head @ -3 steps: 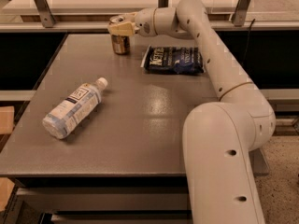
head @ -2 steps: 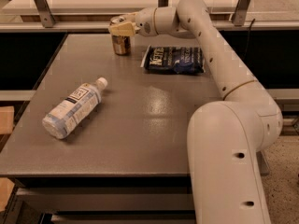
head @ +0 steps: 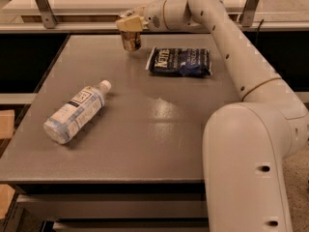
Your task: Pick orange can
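Camera view showed, nearest, a water bottle (head: pixel 75 112) lying on its side on the desk (head: pixel 145 144), and farther back a dark chip bag (head: pixel 181 62). At the far edge was the orange can (head: pixel 131 42), held just off the desk by the gripper (head: pixel 129 25). The gripper was clamped. Judged step: lifting. The next move calls for keeping the hold and going on with the lift.

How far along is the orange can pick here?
Approach looks done: the gripper sits over the top of the orange can at the far edge of the table. The grasp is done. Lifting is under way: the can appears to be just off the table.
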Motion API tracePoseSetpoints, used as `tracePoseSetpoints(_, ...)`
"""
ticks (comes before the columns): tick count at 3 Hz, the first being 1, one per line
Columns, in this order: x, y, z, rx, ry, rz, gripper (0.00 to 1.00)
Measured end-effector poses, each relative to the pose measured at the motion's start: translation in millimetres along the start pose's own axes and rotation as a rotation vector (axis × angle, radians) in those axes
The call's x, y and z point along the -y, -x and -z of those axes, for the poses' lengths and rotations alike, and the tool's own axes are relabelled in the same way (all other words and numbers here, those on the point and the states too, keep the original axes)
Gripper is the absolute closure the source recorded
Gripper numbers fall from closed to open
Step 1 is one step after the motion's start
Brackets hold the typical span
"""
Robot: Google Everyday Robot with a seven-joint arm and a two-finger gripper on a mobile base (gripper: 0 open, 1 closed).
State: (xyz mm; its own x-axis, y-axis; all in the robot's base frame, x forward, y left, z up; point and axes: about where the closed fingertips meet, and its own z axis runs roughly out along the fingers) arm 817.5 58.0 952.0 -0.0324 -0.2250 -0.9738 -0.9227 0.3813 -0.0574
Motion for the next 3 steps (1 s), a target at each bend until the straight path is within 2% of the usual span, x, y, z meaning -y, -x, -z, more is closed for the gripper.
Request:
tracePoseSetpoints(1, 4.3, 11.3, 8.0, 0.005, -0.020, 0.019, 1.00)
tracePoseSetpoints(3, 12.4, 49.9, 25.1, 0.112, -0.032, 0.055, 1.00)
